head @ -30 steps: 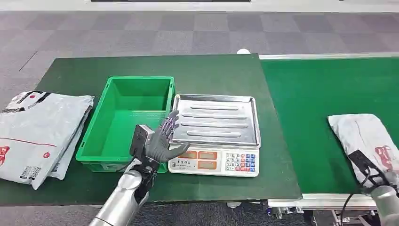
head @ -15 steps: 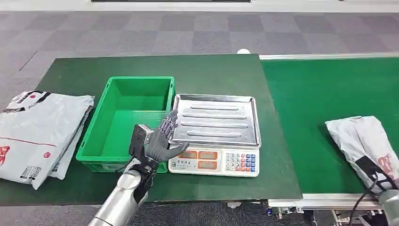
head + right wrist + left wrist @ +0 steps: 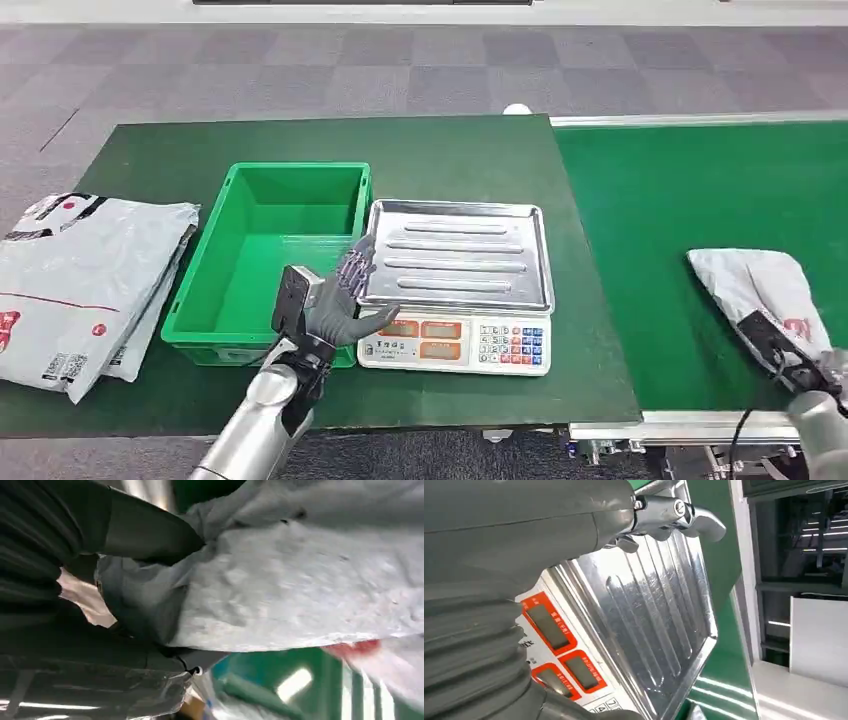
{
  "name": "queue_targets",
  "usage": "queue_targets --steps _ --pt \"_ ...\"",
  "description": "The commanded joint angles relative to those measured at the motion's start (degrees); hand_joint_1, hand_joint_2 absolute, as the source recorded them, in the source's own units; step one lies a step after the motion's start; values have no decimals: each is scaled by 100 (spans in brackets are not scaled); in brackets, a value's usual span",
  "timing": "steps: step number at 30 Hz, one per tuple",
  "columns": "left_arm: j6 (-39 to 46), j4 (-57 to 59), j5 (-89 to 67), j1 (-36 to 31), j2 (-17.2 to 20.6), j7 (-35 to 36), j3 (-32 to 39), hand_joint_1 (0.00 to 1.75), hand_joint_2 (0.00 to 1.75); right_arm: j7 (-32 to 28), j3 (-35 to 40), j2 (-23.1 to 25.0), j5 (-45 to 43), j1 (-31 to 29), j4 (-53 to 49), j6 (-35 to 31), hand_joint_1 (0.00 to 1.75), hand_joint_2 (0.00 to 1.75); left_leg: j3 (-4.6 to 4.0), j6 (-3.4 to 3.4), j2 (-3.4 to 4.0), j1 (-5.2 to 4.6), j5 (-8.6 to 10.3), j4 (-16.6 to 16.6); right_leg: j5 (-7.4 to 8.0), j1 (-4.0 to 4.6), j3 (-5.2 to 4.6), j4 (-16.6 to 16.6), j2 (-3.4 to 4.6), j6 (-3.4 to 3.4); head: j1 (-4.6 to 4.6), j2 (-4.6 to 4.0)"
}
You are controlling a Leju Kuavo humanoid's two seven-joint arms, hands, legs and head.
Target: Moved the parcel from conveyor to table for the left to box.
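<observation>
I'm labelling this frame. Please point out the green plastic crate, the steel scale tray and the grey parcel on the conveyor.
Green plastic crate (image 3: 262, 268), head view, inner floor.
Steel scale tray (image 3: 460, 257), head view, ribbed middle.
Grey parcel (image 3: 755, 285), head view, upper surface.

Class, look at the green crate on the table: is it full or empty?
Empty. The head view looks straight down into the green crate and shows its bare green floor and walls, with nothing lying inside.

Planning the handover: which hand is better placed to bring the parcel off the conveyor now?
Right. The right hand already grips the parcel on the conveyor; the left hand hovers open by the scale.
</observation>
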Motion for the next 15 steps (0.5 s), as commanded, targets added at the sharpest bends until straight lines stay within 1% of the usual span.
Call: queue_targets --steps 1,2,3,4,8,9,10,11,14,15 --pt "181 -131 -300 210 143 89 386 0 175 -419 1039 786 -796 14 -2421 -600 175 175 8 -6 81 -1 -1 -14 22 -1 -23 -9 81 -11 0 0" --pt "181 -121 -303 201 141 89 391 0 175 -398 1055 784 -809 38 -2457 -591 175 175 12 -4 37 1 2 -6 11 1 -21 -5 37 -6 0 0" --pt "180 -92 -320 187 130 86 402 0 175 -330 1121 755 -875 113 -2558 -552 175 175 49 -6 43 2 7 -17 17 4 -23 -15 45 -11 0 0" --pt "180 -88 -328 187 125 83 408 0 175 -306 1151 735 -919 134 -2568 -546 175 175 59 -5 29 1 6 -9 8 1 -14 -7 33 -8 0 0" --pt "179 -86 -338 192 118 80 412 0 175 -348 1174 698 -995 143 -2489 -603 175 175 60 -2 12 1 7 -9 7 2 -7 -10 15 -6 0 0" --pt "179 -72 -358 185 112 73 419 0 175 -508 1241 688 -1088 117 -2458 -750 175 175 63 -2 22 4 7 -15 12 4 -5 -18 25 -8 0 0" --pt "192 -43 -409 152 122 50 404 0 175 -639 1265 753 -1167 131 -2630 -871 175 175 58 -2 22 3 6 -10 10 4 -9 -11 25 -6 0 0" --pt "217 25 -446 110 108 25 417 0 175 -629 1342 781 -1198 182 -2848 -856 175 175 54 -1 16 0 6 -6 7 0 -11 -6 19 -4 0 0" --pt "238 263 -548 -72 74 -83 431 0 175 -513 1643 903 -1247 318 -3508 -824 175 175 52 -3 31 3 10 -12 17 4 -16 -13 34 -10 0 0" --pt "250 303 -573 -117 77 -107 426 0 175 -568 1727 959 -1275 347 -3649 -831 175 175 46 -3 23 3 9 -6 13 3 -20 -6 27 -8 0 0"
